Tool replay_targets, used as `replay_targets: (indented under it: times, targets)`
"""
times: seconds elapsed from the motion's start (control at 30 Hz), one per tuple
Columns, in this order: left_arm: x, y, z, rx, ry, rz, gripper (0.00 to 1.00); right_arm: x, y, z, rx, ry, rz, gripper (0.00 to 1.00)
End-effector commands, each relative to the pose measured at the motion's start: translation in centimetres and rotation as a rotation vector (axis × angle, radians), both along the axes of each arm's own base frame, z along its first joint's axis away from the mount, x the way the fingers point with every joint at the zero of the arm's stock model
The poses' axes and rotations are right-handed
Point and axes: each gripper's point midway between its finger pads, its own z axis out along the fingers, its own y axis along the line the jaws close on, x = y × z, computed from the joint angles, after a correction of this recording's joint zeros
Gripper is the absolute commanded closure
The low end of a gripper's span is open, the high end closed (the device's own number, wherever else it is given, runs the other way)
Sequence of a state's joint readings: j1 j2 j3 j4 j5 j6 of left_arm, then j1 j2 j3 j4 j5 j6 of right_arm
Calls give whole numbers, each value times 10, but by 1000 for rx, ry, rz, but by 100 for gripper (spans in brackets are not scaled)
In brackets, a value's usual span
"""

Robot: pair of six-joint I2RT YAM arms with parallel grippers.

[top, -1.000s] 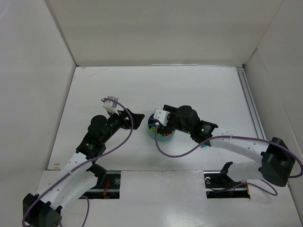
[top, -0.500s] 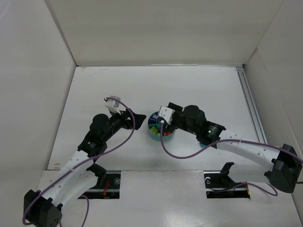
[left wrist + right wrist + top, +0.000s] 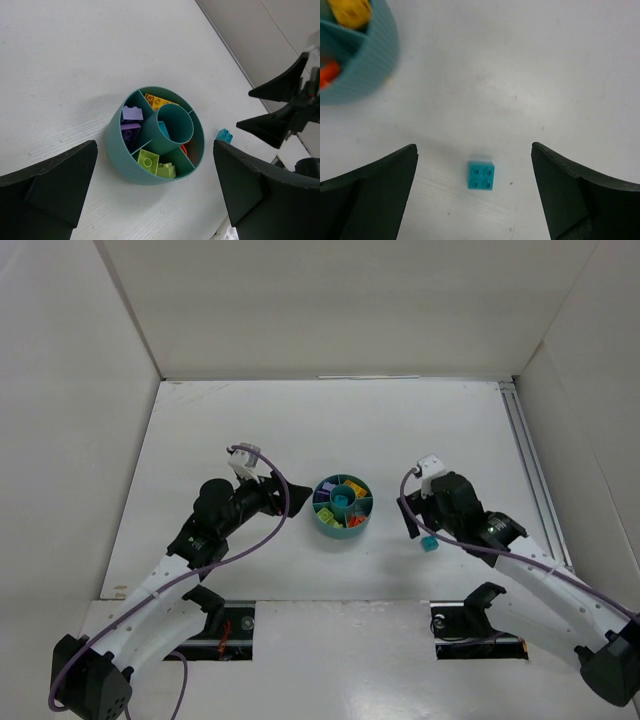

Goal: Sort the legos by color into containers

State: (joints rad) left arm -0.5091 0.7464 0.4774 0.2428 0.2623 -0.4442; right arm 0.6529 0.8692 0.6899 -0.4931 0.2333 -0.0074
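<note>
— Currently, where does the outstanding piece lie?

— One teal brick [image 3: 481, 175] lies flat, studs up, on the white surface [image 3: 520, 75], well apart from the dish [image 3: 365, 75] and to its right. The right tool [image 3: 474, 150] hangs above it with jaws spread wide and nothing held. The brick sits between the two fingers, untouched.

— And the other arm?

— The left tool [image 3: 290, 495] is likewise fully spread and empty, poised beside the dish on the opposite side.

— Risks?

— Three noted. The brick is tiny and looks slick. A descent slightly off centre would likely let one finger nudge it, so that it skids or flips. A close across its corners could squirt it out. At the drop, the compartments are narrow wedges around a centre cup [image 3: 172, 127]. A release off target would put teal among the purple bricks [image 3: 131, 120] or the yellow-green bricks [image 3: 148, 161], or clip the rim and shift the dish.

— Condition of the dish?

— Upright, and sorted by colour as far as can be seen. Yellow pieces [image 3: 156, 101] occupy one wedge, and orange-red pieces [image 3: 326, 75] sit on the side facing the loose brick.
</note>
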Motion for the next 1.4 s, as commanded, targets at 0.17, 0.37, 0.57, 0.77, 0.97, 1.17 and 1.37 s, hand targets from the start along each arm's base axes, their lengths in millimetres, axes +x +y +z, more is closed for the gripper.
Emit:
replay_targets:
  times: [0.17, 0.37, 0.57, 0.77, 0.97, 1.17, 1.37]
  targets:
    - [-3, -3, 9, -26, -33, -24, 0, -44, -17, -78, 79, 335, -41, 6]
    - [-7, -3, 2, -23, -23, -33, 0, -42, -25, -101, 12, 400, -73, 7]
    - [-10, -2, 1, -28, -16, -32, 0, -37, -36, -112, 7, 389, -162, 20]
    - [-10, -1, 3, -33, -24, -32, 0, -39, -38, -115, 25, 386, -184, 44]
    - [-11, -2, 4, -39, -18, -31, 0, -37, -42, -113, 15, 368, -199, 64]
    - [-13, 0, 7, -44, -26, -31, 0, -17, -27, -87, 23, 264, -114, 71]
    - [-12, 2, 5, -49, -20, -8, 0, 10, 55, 15, 139, -76, 225, 72]
